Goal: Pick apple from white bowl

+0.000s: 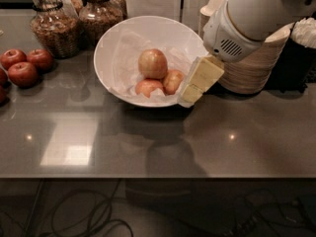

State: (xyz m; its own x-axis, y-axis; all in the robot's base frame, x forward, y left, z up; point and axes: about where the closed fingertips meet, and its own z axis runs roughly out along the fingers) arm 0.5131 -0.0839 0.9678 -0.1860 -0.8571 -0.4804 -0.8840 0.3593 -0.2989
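The white bowl (123, 43), lined with crinkled white paper, stands on the grey counter at the back centre. The apple (152, 63), pale yellow-gold with a red blush, lies on top in the bowl's middle. Two smaller yellow-red apples (149, 87) (173, 81) lie just in front of it. My gripper (193, 90), with cream-coloured fingers, hangs from the white arm at the bowl's right front rim, right of the apple and apart from it. It holds nothing that I can see.
Dark red apples (22, 73) lie at the counter's left edge. Glass jars (52, 26) stand at the back left. Stacked tan disposable bowls (252, 68) sit right of the white bowl, behind my arm. A dark container (298, 58) is at the far right.
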